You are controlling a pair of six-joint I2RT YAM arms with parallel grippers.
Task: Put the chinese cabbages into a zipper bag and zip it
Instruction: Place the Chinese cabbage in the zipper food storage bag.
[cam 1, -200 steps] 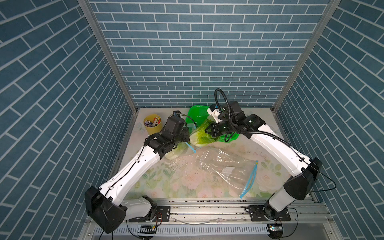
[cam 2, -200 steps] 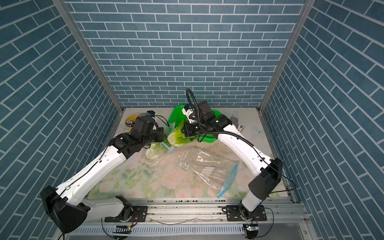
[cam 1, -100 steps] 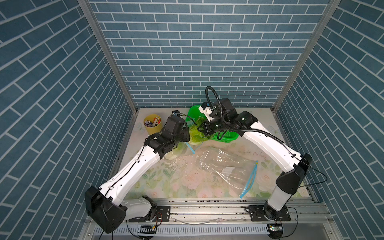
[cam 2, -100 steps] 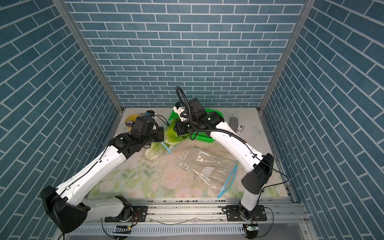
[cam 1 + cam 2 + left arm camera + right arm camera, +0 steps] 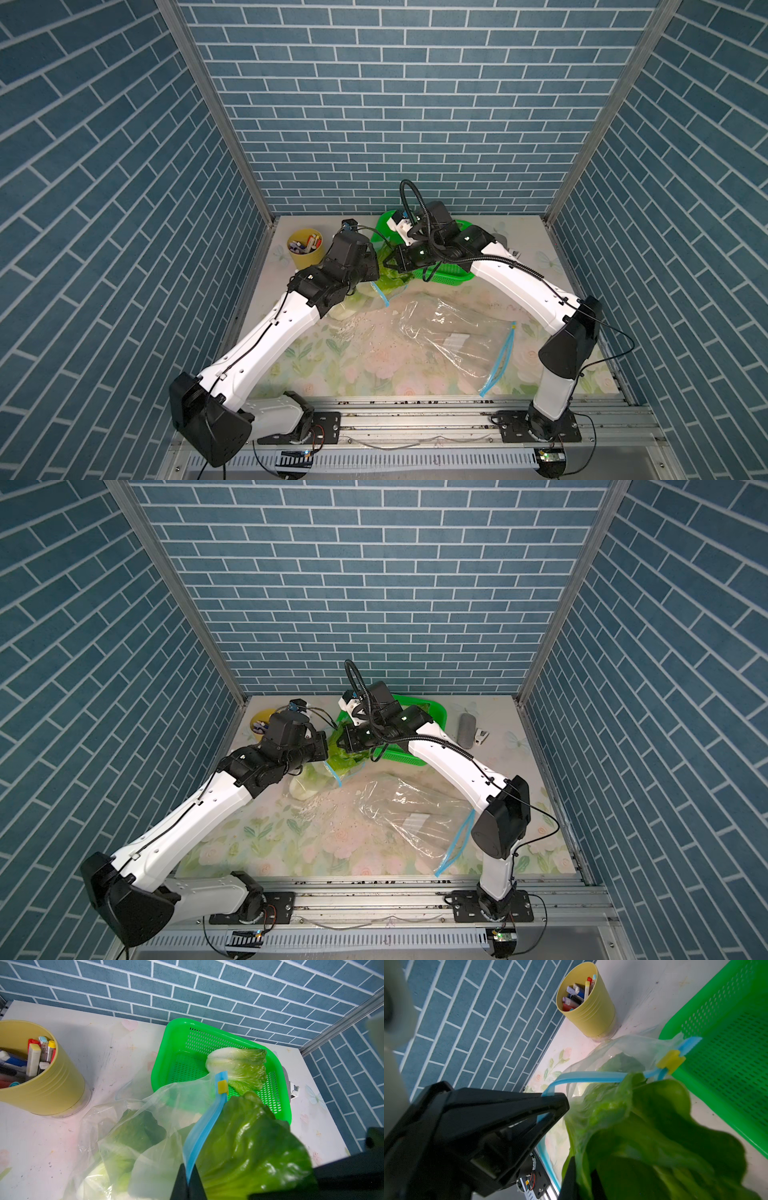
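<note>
Left arm (image 5: 274, 332) bent inward, left claw (image 5: 188, 1180) pinched tight, right arm (image 5: 519, 286) bent inward, right claw (image 5: 579, 1180) clamped tight

In the left wrist view the bottom edge cut off the left gripper (image 5: 188, 1181), leaving only its finger ends at the zipper bag's (image 5: 158, 1105) blue strip. The right wrist view likewise cropped the right gripper (image 5: 578, 1182), and the cabbage leaf (image 5: 654, 1147) it held was blurred and ran out of frame. A second cabbage (image 5: 133, 1134) showed only dimly through the bag's cloudy plastic. The yellow pen cup (image 5: 47, 1088) was clipped at the side, and the green basket (image 5: 162, 1059) hid most of a grey object (image 5: 286, 1078).
</note>
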